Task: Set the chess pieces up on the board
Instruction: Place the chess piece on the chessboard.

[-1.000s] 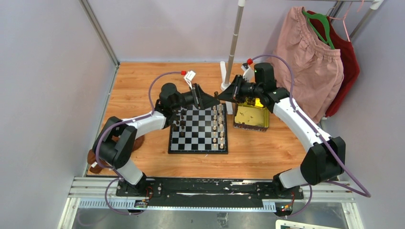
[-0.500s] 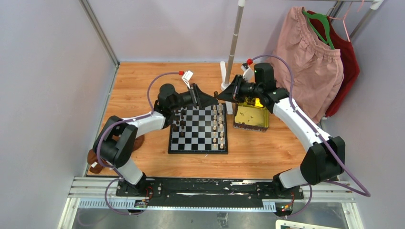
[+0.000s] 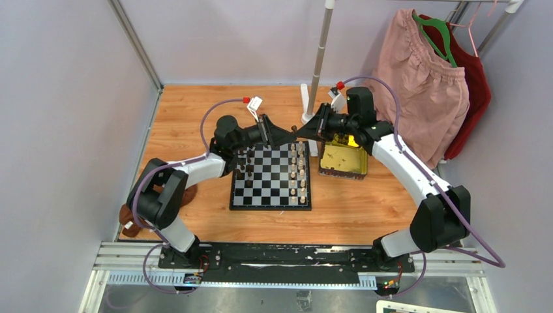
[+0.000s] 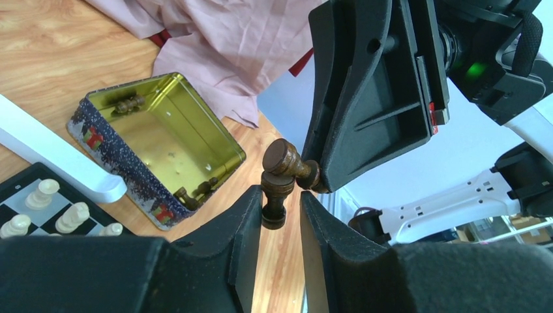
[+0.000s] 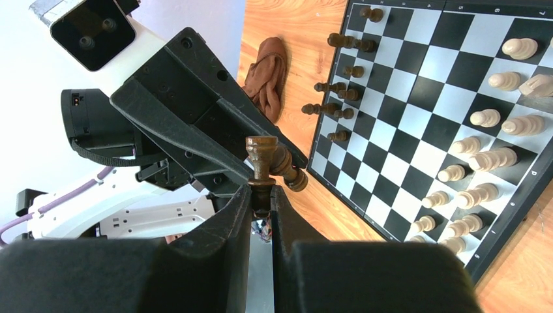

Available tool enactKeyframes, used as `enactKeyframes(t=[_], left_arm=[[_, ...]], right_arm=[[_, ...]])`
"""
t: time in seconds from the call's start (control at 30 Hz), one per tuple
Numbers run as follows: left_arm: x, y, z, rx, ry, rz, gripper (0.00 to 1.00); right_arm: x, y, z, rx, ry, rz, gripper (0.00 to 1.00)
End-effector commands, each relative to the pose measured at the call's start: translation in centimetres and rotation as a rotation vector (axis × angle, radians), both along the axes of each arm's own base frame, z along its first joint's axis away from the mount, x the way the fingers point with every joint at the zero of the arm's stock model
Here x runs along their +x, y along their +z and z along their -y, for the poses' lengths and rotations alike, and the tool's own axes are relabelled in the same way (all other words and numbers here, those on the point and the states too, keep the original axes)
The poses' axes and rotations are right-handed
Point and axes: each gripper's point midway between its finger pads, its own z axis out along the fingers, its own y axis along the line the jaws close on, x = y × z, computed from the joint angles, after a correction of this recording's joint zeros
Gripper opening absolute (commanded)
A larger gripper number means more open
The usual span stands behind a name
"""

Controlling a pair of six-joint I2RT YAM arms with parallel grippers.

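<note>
board: board (image 3: 270, 208) lies flat on bench (image 3: 189, 124), ahead of both arm bases. All places below are given rel. to it.
left fingers: left fingers (image 4: 238, 241) are in the air over board's far edge, nr its far-R corner, tips facing the other arm's. They stand narrowly apart, one on either side of dark piece L (image 4: 274, 199). A sliver of gap shows on one side. Can't tell whether they pinch it.
right fingers: right fingers (image 5: 228, 241) are at the same spot over the far edge, reaching in from the tin side. They are clamped on one end of dark piece R (image 5: 261, 163).
piece contact: R & L touch end to end, at an angle to each other. Both are off the board, in the air betw. the two sets of tips.
dark set: dark set (image 3: 246, 163) stands in approx. two files along board's L side, not all squares filled.
cream set: cream set (image 3: 300, 173) stands in two files along board's R side, upright.
gold tin: gold tin (image 3: 342, 160) sits on bench just R of board's far-R corner, open top. A few spare dark pieces (image 4: 195, 191) lie inside, nr its walls.
brown soft item: brown soft item (image 5: 267, 68) is on bench L of board, apart from it.
white pole: white pole (image 3: 317, 65) stands upright just beyond board's far edge.
pink garment: pink garment (image 3: 420, 78) hangs on a hanger well beyond board's far-R, w/ a red garment (image 3: 473, 85) behind it.
</note>
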Motion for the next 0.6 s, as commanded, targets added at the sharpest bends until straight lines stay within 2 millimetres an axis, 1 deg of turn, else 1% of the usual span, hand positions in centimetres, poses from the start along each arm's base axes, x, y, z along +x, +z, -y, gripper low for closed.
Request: enactKeyframes(t=[0.0,0.13,0.37,0.57], left_arm=[[-0.1,0.2,-0.2,-0.015,-0.005,0.024,0.33],[-0.3,-0.1,-0.2,-0.013,-0.007,0.016,0.35],[-0.4,-0.9,-0.3,-0.005,-0.003,0.001,0.44],[-0.2,-0.8,-0.3,-0.008,0.001,0.004,0.44]], right_arm=[[-0.2,-0.3,-0.7,0.022,0.017,-0.018,0.0],[0.0,-0.2,-0.7,0.028,0.013,-0.015,0.0],[0.0,-0.1,-0.8,0.037,0.015,-0.017,0.0],[0.0,-0.2,-0.9,0.041,0.018,-0.025,0.0]])
